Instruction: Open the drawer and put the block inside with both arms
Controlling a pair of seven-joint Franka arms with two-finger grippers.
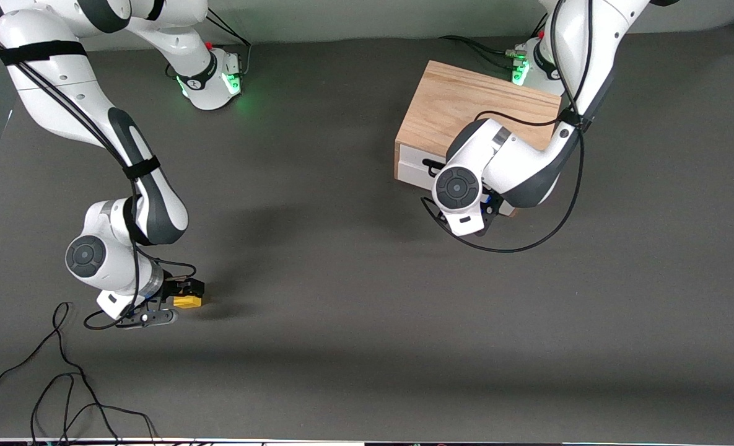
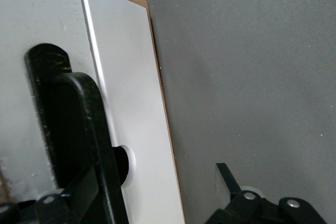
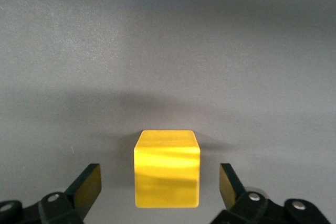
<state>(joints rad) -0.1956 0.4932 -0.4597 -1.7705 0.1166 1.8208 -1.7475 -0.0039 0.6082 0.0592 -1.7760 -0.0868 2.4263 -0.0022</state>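
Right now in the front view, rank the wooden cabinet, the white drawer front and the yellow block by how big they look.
1. wooden cabinet, largest.
2. white drawer front, partly hidden by the left arm.
3. yellow block, smallest.

This looks like a robotics lab. Two white robot arms with green-lit bases stand bolted along the top of a bare dark grey table, and loose black cables trail across its near edge.

Dark grey table under soft light, pale wall above
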